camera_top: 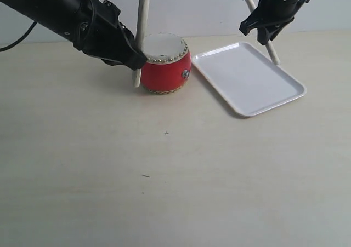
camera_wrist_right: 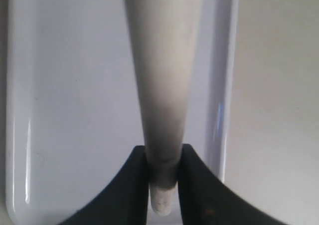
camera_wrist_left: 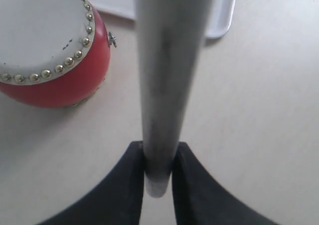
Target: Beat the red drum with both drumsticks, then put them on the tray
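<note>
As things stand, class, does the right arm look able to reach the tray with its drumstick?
Probably yes: the right gripper holds its drumstick over the tray, and nothing shows between them.

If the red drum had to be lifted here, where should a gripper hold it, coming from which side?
Probably best to grip the red drum from above, fingers on the near and far sides of its round body as the exterior view shows it. It stands upright, a drumstick crowds its left side, and the tray lies close on its right.
</note>
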